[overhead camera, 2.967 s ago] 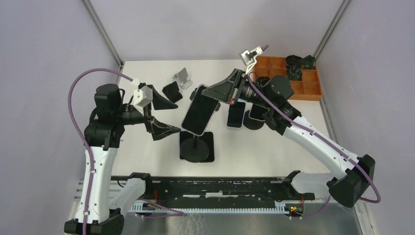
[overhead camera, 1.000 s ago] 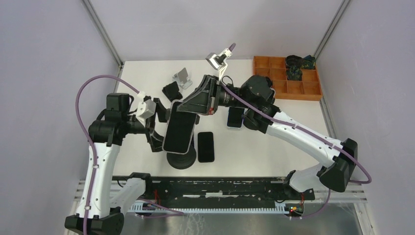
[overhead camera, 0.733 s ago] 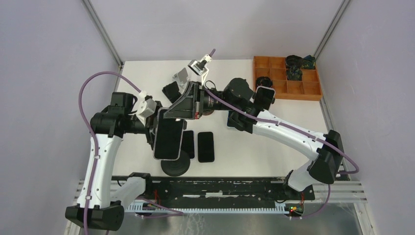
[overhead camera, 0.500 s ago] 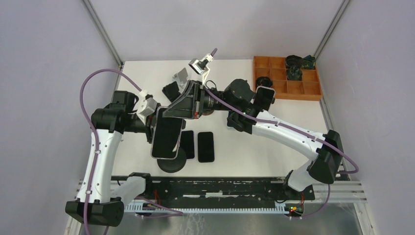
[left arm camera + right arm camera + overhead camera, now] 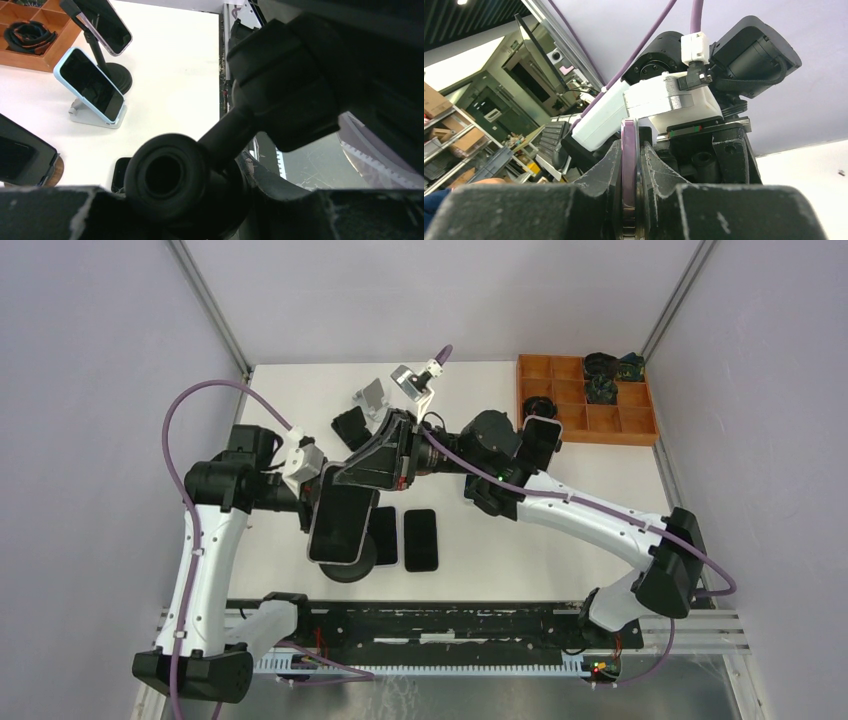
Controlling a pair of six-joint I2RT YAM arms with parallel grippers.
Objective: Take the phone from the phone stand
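A dark phone (image 5: 342, 523) with a purple edge (image 5: 628, 165) hangs tilted over the round black base of the phone stand (image 5: 350, 570). My right gripper (image 5: 365, 472) is shut on the phone's upper end, and its fingers (image 5: 630, 150) pinch the purple edge. From the left, my left gripper (image 5: 308, 508) reaches under the phone. In the left wrist view the stand's black stem (image 5: 220, 140) and round collar sit between the left gripper's (image 5: 170, 192) fingers, which press against the collar. The phone hides the stand's clamp from above.
Two dark phones (image 5: 420, 538) lie flat right of the stand. A light-blue phone (image 5: 90, 85) leans on a white stand, another phone (image 5: 102, 25) stands on a black stand. A silver stand (image 5: 372, 397) and an orange compartment tray (image 5: 590, 405) are at the back.
The left gripper's fingers have closed in around the stand's stem. Phone, stand and right gripper slid left and toward the near edge, then nearly stopped.
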